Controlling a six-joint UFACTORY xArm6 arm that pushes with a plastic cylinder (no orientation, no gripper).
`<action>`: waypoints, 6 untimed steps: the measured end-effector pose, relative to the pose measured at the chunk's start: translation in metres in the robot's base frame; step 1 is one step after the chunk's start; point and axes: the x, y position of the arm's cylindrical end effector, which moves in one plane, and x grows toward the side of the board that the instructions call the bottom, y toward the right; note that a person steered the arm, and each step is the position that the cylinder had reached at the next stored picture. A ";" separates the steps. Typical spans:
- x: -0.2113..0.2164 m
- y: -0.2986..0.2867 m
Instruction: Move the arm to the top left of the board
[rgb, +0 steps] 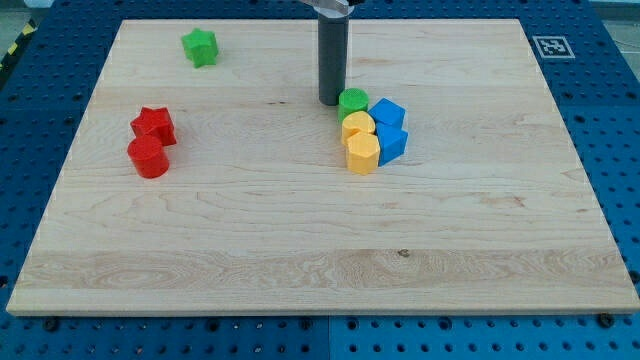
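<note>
My tip (331, 101) rests on the wooden board (250, 230) a little above its middle, just left of a green cylinder (353, 101). That cylinder heads a tight cluster with two yellow blocks (358, 125) (362, 153) and two blue blocks (387, 112) (393, 143). A green star-shaped block (200, 47) lies alone near the board's top left, well to the left of and above my tip. A red star-shaped block (153, 125) and a red cylinder (148, 157) touch each other at the view's left.
The board lies on a blue perforated table (610, 150). A black-and-white marker tag (551, 45) sits off the board's top right corner.
</note>
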 end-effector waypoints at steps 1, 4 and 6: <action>0.000 0.000; -0.045 0.008; -0.138 -0.083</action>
